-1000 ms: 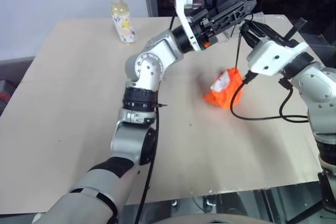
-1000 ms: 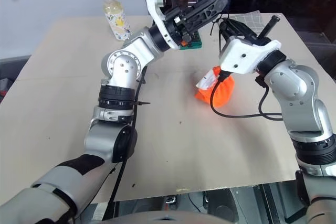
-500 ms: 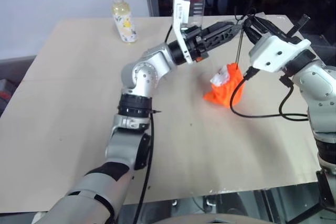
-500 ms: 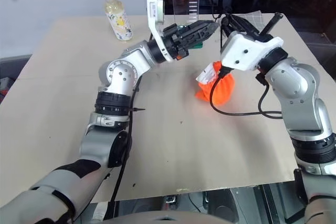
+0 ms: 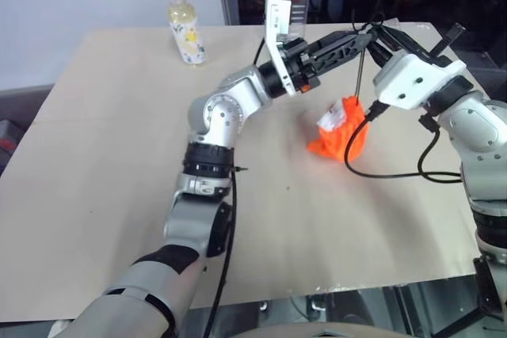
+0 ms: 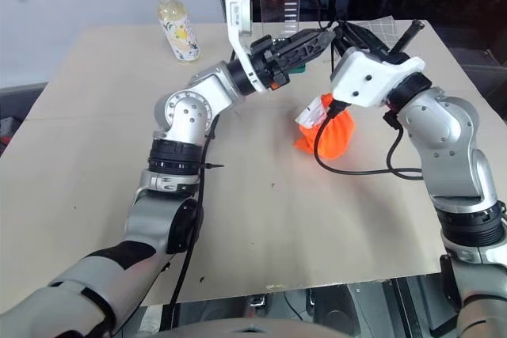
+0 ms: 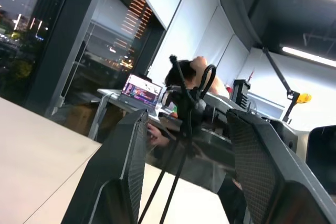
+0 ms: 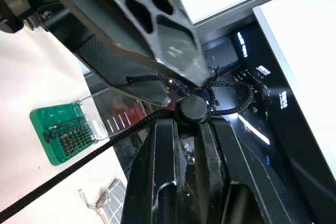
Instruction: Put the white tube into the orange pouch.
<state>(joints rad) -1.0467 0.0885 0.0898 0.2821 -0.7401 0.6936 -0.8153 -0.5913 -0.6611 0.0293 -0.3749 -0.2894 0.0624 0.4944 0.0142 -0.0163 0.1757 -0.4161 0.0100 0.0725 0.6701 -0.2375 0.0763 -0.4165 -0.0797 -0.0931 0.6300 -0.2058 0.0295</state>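
Pinching the dark cord, your right end effector is clamped on it; your left end effector stands apart around it. Below, orange pouch sits mid-desk, white tube protruding from its mouth.

Left tool parted, right tool clamped

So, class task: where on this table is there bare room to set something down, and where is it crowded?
Free: the broad stretch of table along the robot's left, from the bottle to the near edge, and the near strip in front of the orange pouch. Crowded: the far right, where both end effectors meet over the pouch's cord.
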